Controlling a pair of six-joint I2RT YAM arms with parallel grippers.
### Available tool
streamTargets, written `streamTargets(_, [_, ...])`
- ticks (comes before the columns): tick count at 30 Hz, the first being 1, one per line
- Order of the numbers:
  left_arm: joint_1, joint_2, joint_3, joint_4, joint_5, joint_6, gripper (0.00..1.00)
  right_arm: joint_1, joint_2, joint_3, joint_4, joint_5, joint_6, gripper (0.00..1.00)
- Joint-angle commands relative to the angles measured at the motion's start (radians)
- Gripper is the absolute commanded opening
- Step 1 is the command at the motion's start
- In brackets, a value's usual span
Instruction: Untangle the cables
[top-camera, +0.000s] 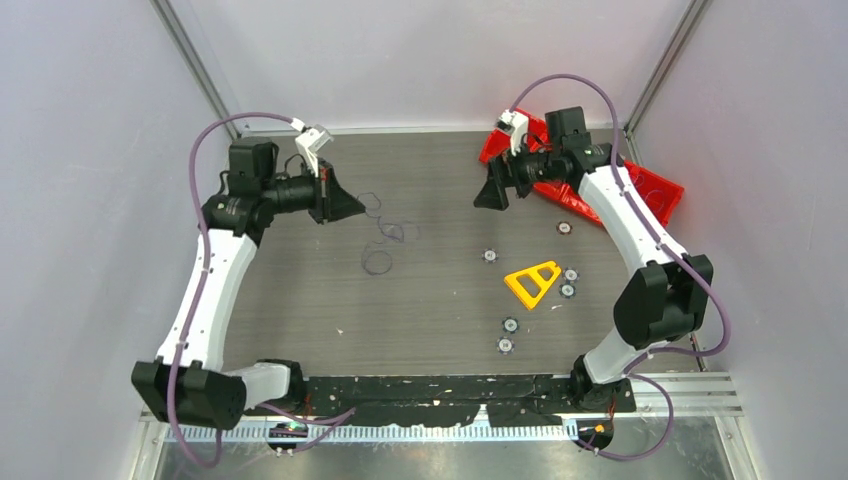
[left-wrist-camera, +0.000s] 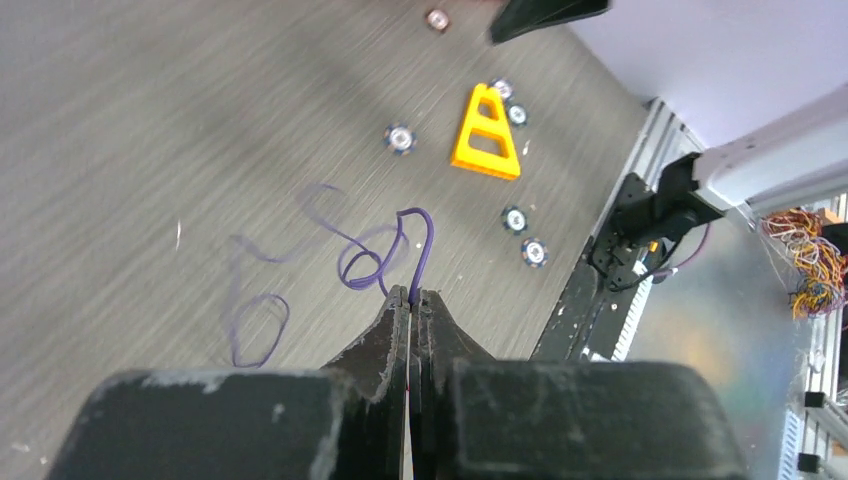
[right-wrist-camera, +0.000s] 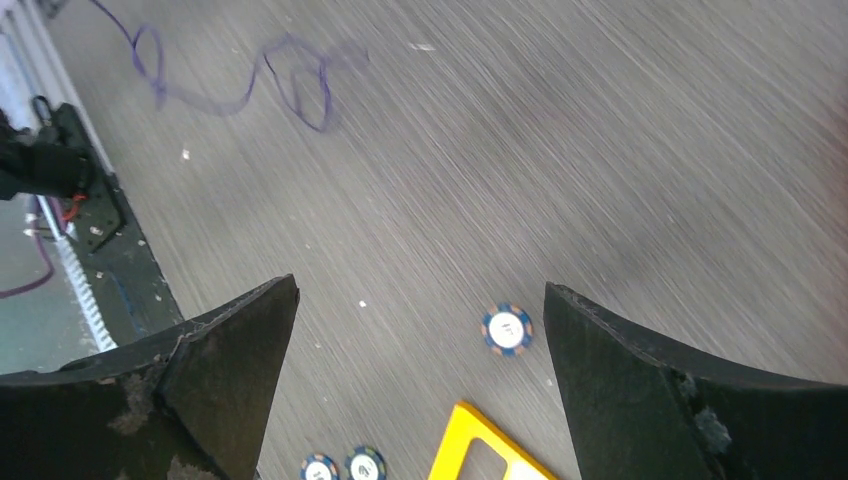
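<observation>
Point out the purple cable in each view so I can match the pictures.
Top external: the purple cable lies left of centre, just off the left gripper.
Left wrist: the cable is at centre, pinched at the gripper's closed tips.
Right wrist: the cable is at top left, blurred.
Shared landmark: the yellow triangle.

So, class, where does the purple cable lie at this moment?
In the top view the purple cable hangs in the air left of centre, a part pinched in the shut jaws of the left gripper, well left of the yellow triangle.
</observation>
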Motion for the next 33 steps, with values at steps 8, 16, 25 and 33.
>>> streamTargets(8, [-0.108,-0.078,0.222,0.010,0.116,-0.091,0.00,0.220,-0.232,-0.017,0.461,-0.163,0.221,0.95])
streamTargets(16, [-0.150,-0.070,0.295,0.085,0.130,-0.192,0.00,0.436,-0.232,0.021,0.615,-0.102,0.255,0.95])
streamTargets(25, [-0.171,-0.090,0.297,0.114,0.130,-0.224,0.00,0.512,-0.149,0.043,0.648,-0.046,0.232,0.72])
streamTargets(33, [-0.150,-0.140,0.262,0.163,0.088,-0.236,0.35,0.499,-0.173,0.072,0.607,0.085,0.184,0.05])
